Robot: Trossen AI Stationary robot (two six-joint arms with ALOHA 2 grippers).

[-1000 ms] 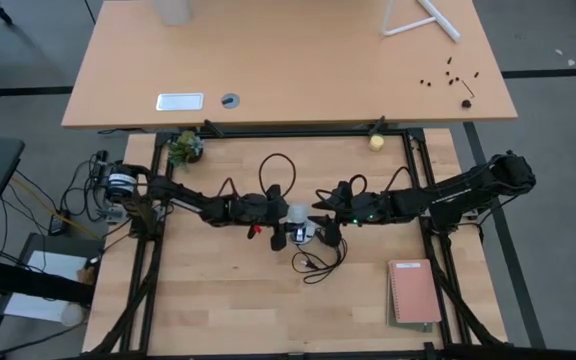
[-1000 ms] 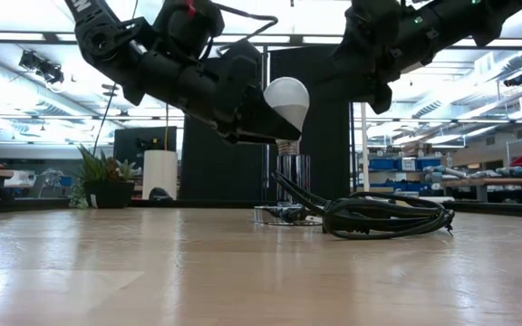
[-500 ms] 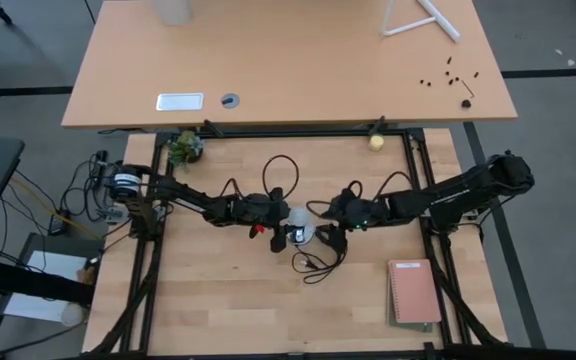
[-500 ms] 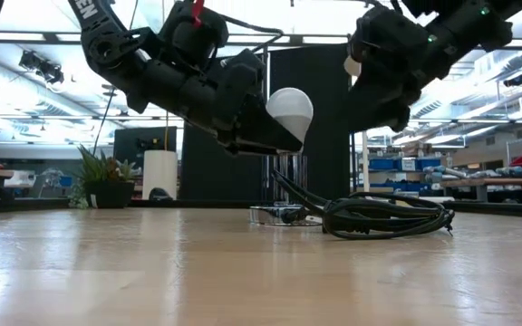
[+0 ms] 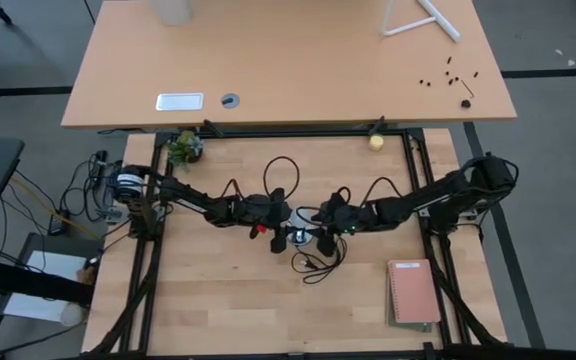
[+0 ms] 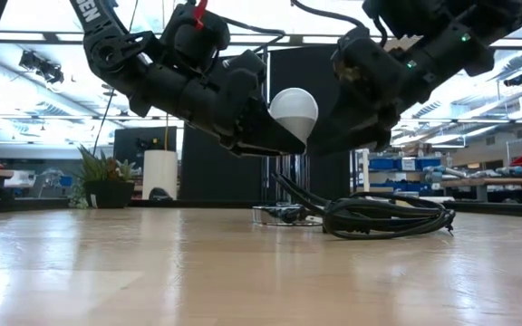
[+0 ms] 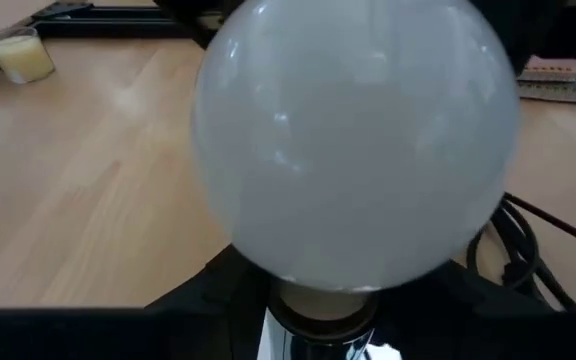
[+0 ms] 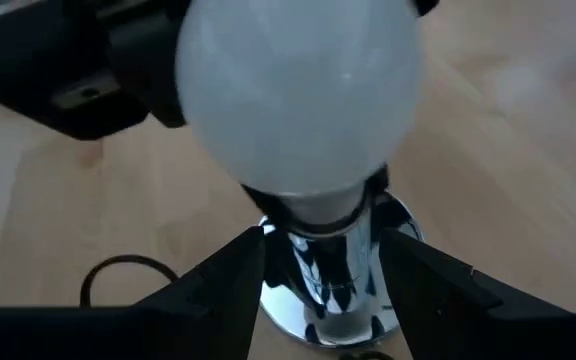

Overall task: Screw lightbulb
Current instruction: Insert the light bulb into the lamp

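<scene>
The white lightbulb (image 6: pixel 294 110) stands upright over the chrome socket (image 8: pixel 323 275), head up, with my left gripper (image 6: pixel 265 136) shut on it. Its lower end meets the socket's top (image 8: pixel 318 212); the screw base is hidden. The socket's round disc (image 5: pixel 308 240) rests on the wooden table. My right gripper (image 8: pixel 323 245) is open, one finger on each side of the socket's stem; whether they touch it I cannot tell. In the high view my left gripper (image 5: pixel 280 232) and right gripper (image 5: pixel 323 230) face each other across the bulb (image 5: pixel 297 237). My left gripper pinches the bulb between its two fingers at the neck, just below the head. The fingers (image 7: pixel 193 305) come slanting down from the table's left. The bulb stands upright, its lower end at the socket's top.
The socket's black cord (image 6: pixel 388 217) lies coiled on the table beside the socket, toward the near edge (image 5: pixel 313 265). A pink notebook (image 5: pixel 413 292) lies near right, a small plant (image 5: pixel 184 148) far left, a pale-yellow candle in a glass far right.
My right gripper has come down, from above and beside the bulb to a place below the bulb's head, around the socket's stem. Its finger gap looks the same.
</scene>
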